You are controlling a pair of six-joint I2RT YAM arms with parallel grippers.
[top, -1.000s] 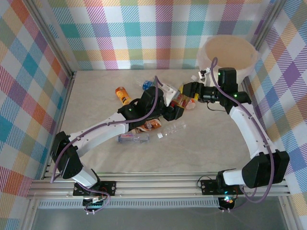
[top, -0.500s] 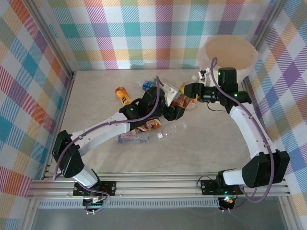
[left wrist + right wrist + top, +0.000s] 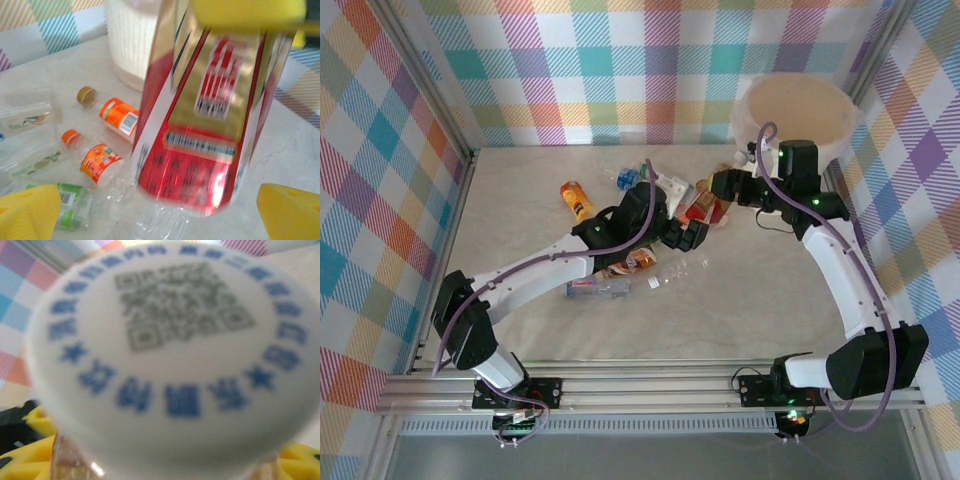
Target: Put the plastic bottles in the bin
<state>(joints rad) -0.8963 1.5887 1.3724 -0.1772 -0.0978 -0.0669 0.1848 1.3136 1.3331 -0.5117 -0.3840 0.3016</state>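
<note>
The right gripper (image 3: 720, 188) is clamped on one end of a red-labelled bottle (image 3: 205, 135), and the left gripper (image 3: 692, 232) stands wide open on either side of it, not touching. Other bottles (image 3: 97, 162) lie near the tabletop's (image 3: 760, 310) middle. The bin (image 3: 130, 45) stands in its far right corner.

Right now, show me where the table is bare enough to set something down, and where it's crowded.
Bare: the far-left stretch of the beige table between the checked wall and the orange plastic bottle; the near-right patch between the clear lying bottle and the right arm. Crowded: the middle, from the orange bottle to the cream-white round bin.
</note>
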